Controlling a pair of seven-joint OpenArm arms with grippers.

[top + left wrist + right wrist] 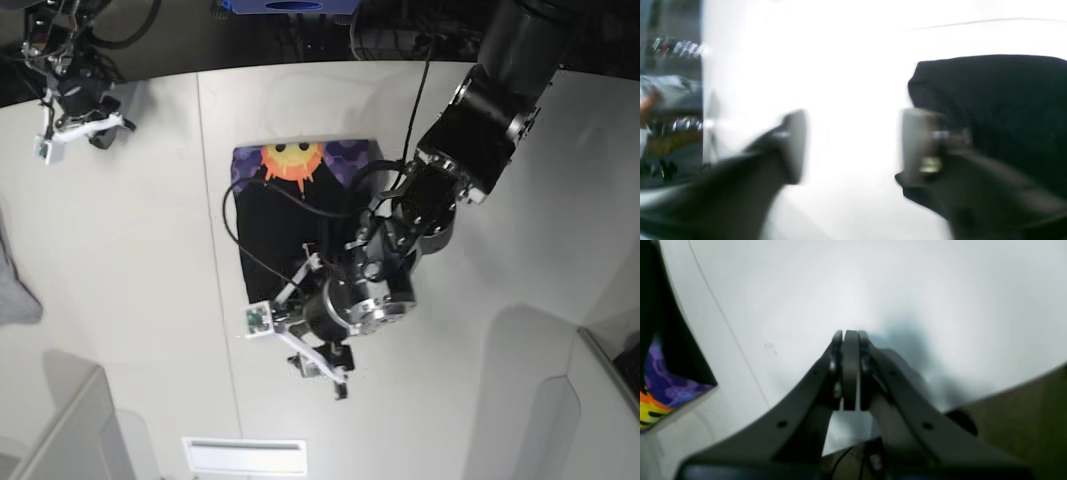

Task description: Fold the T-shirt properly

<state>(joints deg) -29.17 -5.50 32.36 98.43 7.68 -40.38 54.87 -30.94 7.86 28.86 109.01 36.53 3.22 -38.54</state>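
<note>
I am finding no brand, label or lettering that can be read anywhere; the only print is the picture on the T-shirt [300, 215], an orange-yellow smiling sun with purple cloud shapes around it.

The T-shirt is lying folded into a compact dark block on the white table [130, 280], near the middle of the base view. Its long axis is running from the far edge toward the near edge of that view, with the sun strip at the far end and plain black cloth below it. My left arm is hanging over its near half and hiding part of it.

My left gripper [853, 146] is standing with its jaws apart and nothing between them, only bare table; the black cloth is sitting just beside and behind one finger [918, 143]. That view is blurred.

My right gripper [850, 368] is clenched, pads pressed together on nothing, off at the far corner of the table, well apart from the shirt. A corner of the print is showing at the edge of its wrist view.
</note>
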